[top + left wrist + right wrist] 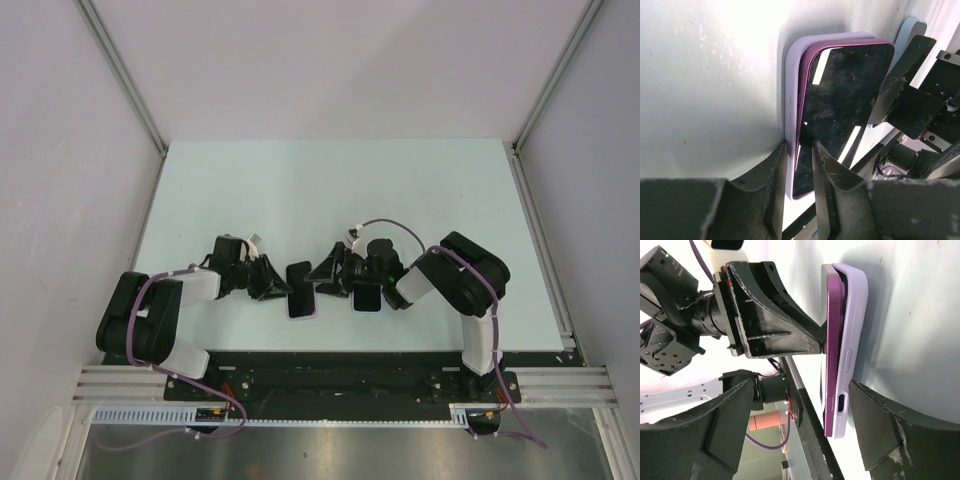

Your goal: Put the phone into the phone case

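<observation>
The phone point(845, 100) sits half in the lilac case point(792, 75) on the table point(300, 190), close to the near edge and about midway along it. One long side rides proud of the case lip. Squeezing at one end only could, I'd judge, pop that side out again or skate the pair across the surface, since nothing braces the far end. The left gripper point(799, 146) has narrow jaws, one finger on the screen side and one behind the case, pinching the two together. The right gripper point(801, 386) stands wide around them, apparently touching nothing. Both arms lie folded low, with their wrists rolled and facing each other across the phone
</observation>
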